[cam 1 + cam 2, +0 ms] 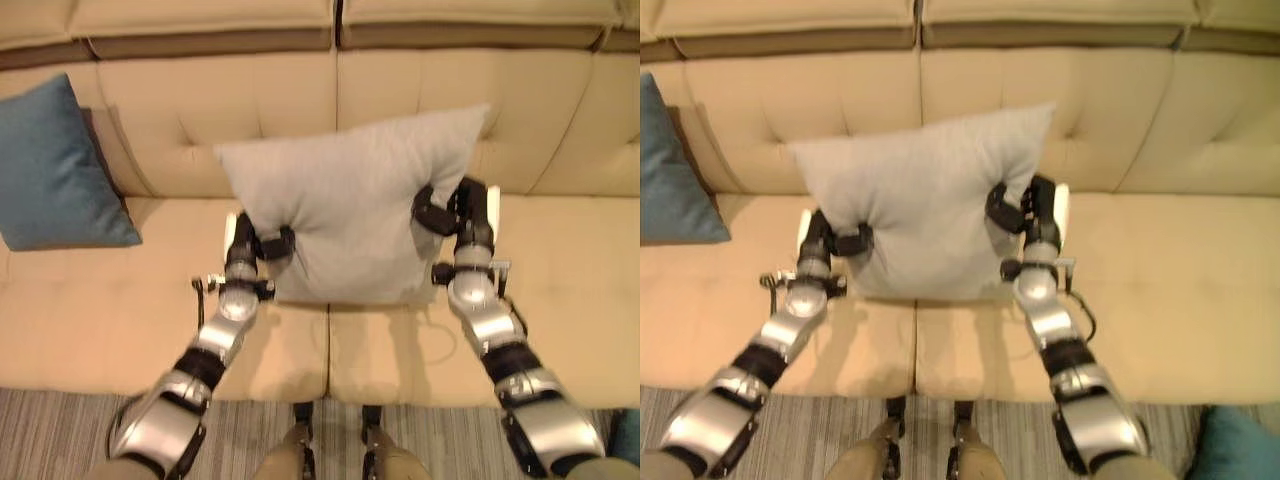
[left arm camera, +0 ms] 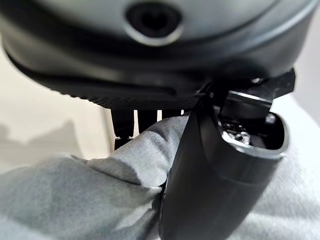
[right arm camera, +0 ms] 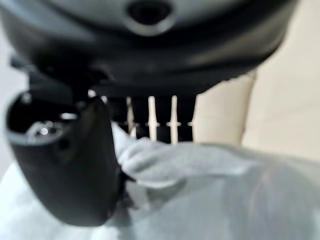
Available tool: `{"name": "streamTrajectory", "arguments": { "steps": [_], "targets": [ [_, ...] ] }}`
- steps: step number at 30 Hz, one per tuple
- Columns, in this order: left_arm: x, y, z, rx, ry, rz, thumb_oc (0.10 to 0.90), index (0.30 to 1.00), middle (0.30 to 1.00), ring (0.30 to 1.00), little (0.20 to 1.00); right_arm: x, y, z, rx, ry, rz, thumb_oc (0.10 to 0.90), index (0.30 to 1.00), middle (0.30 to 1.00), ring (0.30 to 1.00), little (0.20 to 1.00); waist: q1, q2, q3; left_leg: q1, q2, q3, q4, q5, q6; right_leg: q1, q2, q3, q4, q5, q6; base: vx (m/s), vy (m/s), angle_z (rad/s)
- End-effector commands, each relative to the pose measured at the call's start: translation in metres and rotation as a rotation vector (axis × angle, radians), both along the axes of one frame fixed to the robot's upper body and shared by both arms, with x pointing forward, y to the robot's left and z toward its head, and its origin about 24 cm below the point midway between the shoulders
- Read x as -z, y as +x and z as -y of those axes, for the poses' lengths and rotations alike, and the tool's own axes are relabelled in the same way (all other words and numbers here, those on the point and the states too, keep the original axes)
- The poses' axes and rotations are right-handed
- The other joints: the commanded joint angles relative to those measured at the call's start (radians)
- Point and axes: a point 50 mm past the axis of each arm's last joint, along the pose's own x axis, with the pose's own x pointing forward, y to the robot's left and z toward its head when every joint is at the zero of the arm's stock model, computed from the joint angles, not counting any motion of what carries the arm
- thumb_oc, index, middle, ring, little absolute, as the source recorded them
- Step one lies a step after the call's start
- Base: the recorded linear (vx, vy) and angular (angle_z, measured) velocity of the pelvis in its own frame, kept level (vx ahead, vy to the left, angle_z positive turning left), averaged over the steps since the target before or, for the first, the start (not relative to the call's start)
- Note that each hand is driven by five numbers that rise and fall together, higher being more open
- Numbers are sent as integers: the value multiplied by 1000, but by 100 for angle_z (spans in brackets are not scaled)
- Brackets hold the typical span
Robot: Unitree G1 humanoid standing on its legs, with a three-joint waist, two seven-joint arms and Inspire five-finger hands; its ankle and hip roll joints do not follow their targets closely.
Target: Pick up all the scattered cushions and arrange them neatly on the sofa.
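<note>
- Your left hand (image 1: 268, 246) is clamped on the grey cushion (image 1: 350, 205), thumb pressed into the fabric at its lower left edge, fingers behind.
- Your right hand (image 1: 447, 212) grips the same cushion at its right edge, thumb in front, fingers behind.
- Between your two hands the cushion stands tilted over the beige sofa (image 1: 90, 310), its lower edge clear of the seat.
- Well to the left of your left hand, a blue cushion (image 1: 55, 165) leans against the sofa's backrest.

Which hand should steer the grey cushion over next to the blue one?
Probably left. Both the left hand and right hand pinch the grey cushion, but the blue cushion leans on the robot's left.
</note>
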Motion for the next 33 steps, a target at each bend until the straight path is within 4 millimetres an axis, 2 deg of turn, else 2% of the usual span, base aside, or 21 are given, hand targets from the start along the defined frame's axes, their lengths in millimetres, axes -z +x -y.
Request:
{"name": "streamTrajectory", "arguments": {
  "steps": [1,4,6,8,9,10,11,12,14,18,19,20,23,24,25,27,29,30,31,32,33],
  "targets": [
    [-107,3,45,170,24,455,400,300,300,300,300,-84,-2,-36,-129,-39,362,400,300,300,300,300,16,-55,-52,14,-39,-16,62,-134,-27,-10,-51,55,95,-60,97,-34,27,2],
    [-148,10,47,127,49,544,400,300,300,300,300,-121,6,-36,-65,-87,437,400,300,300,300,300,24,-53,-48,-30,-43,-19,29,-104,-32,-64,-51,66,74,-35,108,-44,22,1],
    [-161,13,47,105,68,568,400,300,300,300,300,-134,7,-36,-38,-96,461,400,300,300,300,300,26,-49,-45,-53,-45,-23,14,-90,-34,-94,-50,68,66,-25,111,-39,7,1],
    [-166,15,46,86,90,570,400,300,300,300,300,-137,10,-35,-22,-109,454,400,300,300,300,300,29,-48,-47,-67,-46,-26,-1,-78,-36,-116,-49,71,58,-15,115,0,0,0],
    [-168,16,46,82,100,569,400,300,300,300,300,-140,12,-34,-12,-105,450,427,340,340,340,340,30,-47,-48,-76,-46,-27,-8,-71,-38,-127,-49,71,54,-12,116,0,0,0],
    [-170,17,45,74,99,567,444,366,366,366,366,-142,13,-32,-5,-95,442,554,531,531,531,531,30,-46,-50,-85,-47,-30,-15,-66,-40,-137,-48,72,49,-9,117,-23,-4,5],
    [-169,18,43,67,100,556,653,679,679,679,679,-142,15,-30,2,-87,431,685,728,728,728,728,31,-46,-53,-96,-49,-31,-18,-62,-42,-150,-47,72,46,-4,119,-24,-6,35],
    [-169,20,43,62,96,550,800,900,900,900,900,-142,16,-28,4,-76,422,800,900,900,900,900,32,-47,-56,-105,-50,-34,-21,-59,-44,-158,-47,72,41,0,120,-14,-24,26],
    [-160,22,30,44,76,511,800,900,900,900,900,-138,18,-19,7,-20,389,800,900,900,900,900,32,-50,-66,-140,-53,-37,-32,-46,-54,-190,-43,69,13,17,125,-11,-25,-26],
    [-146,23,19,24,75,473,800,900,900,900,900,-129,17,-11,12,-3,369,800,900,900,900,900,26,-53,-80,-161,-58,-43,-32,-44,-59,-207,-40,67,1,22,124,-8,-25,20],
    [-127,23,2,-7,63,417,800,900,900,900,900,-118,16,4,35,12,334,800,900,900,900,900,23,-58,-93,-170,-61,-49,-32,-42,-63,-216,-38,61,0,23,122,-3,-38,45],
    [-127,23,2,-7,63,416,800,900,900,900,900,-118,16,4,35,12,334,800,900,900,900,900,23,-58,-95,-171,-61,-50,-32,-42,-63,-217,-38,60,0,23,122,-9,-49,-2],
    [-102,20,-30,-78,46,340,800,900,900,900,900,-101,11,33,83,20,286,800,900,900,900,900,22,-64,-104,-168,-62,-51,-32,-42,-68,-211,-39,52,-3,21,122,-23,-34,-28],
    [-102,20,-30,-78,46,339,800,900,900,900,900,-100,10,33,83,20,285,800,900,900,900,900,22,-64,-105,-168,-62,-51,-32,-42,-68,-211,-39,52,-4,21,122,-21,-26,18],
    [-91,16,-52,-125,66,300,800,900,900,900,900,-92,5,50,112,15,263,800,900,900,900,900,22,-67,-110,-162,-61,-48,-32,-44,-70,-205,-38,50,-7,20,122,-22,-28,37],
    [-80,11,-72,-167,84,261,800,900,900,900,900,-83,-2,67,142,7,238,800,900,900,900,900,21,-70,-117,-154,-60,-48,-32,-45,-71,-194,-39,46,-7,18,122,-35,-32,0],
    [-47,-6,-103,-223,80,177,800,900,900,900,900,-51,-20,97,192,-1,161,800,900,900,900,900,18,-73,-126,-127,-56,-48,-32,-49,-72,-163,-38,39,-7,12,119,-42,-36,-26],
    [-27,-17,-111,-230,64,137,800,900,900,900,900,-32,-31,107,207,0,122,800,900,900,900,900,16,-74,-132,-105,-54,-47,-32,-54,-71,-140,-38,35,-7,5,116,-16,-32,13],
    [-14,-23,-113,-231,52,108,800,900,900,900,900,-19,-37,110,214,6,95,800,900,900,900,900,15,-74,-134,-93,-53,-46,-32,-57,-71,-128,-38,33,-6,2,114,3,-17,32],
    [-14,-23,-113,-231,53,106,800,900,900,900,900,-18,-37,110,215,6,93,800,900,900,900,900,16,-75,-135,-91,-53,-46,-32,-57,-71,-126,-38,32,-7,1,114,1,-12,-19],
    [0,-31,-113,-235,25,85,800,900,900,900,900,-3,-44,113,220,21,60,800,900,900,900,900,16,-75,-136,-77,-53,-46,-32,-61,-70,-111,-40,31,-6,0,113,3,-21,-27]
  ]
}}
